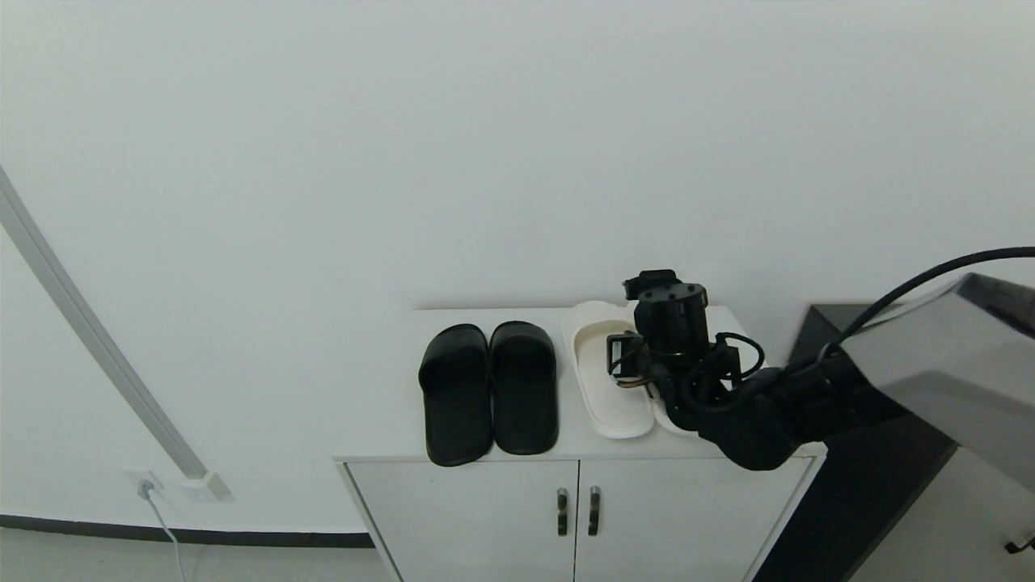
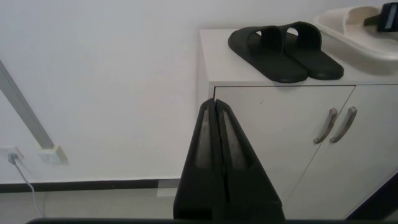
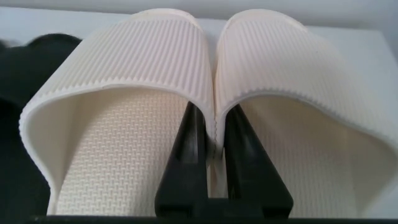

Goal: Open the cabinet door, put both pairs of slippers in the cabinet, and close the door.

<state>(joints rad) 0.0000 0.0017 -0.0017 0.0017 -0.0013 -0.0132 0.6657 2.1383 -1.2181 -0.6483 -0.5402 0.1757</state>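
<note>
A pair of black slippers [image 1: 489, 392] [image 2: 286, 50] lies side by side on top of the white cabinet [image 1: 453, 517], left of a pair of white slippers [image 1: 602, 380] [image 3: 155, 93]. My right gripper [image 1: 647, 376] [image 3: 211, 112] is down on the white pair, one finger inside each slipper, shut on the two inner side walls pressed together. My left gripper [image 2: 214, 102] hangs shut and empty, to the left of the cabinet, above door height. Both cabinet doors are shut; their two handles [image 1: 578, 511] [image 2: 336, 124] meet at the centre.
The cabinet stands against a plain white wall. A dark unit [image 1: 857, 493] stands just right of it. On the wall at lower left are a slanted conduit [image 1: 89, 331] and a socket with a cable [image 1: 145, 487]. Bare floor lies left of the cabinet.
</note>
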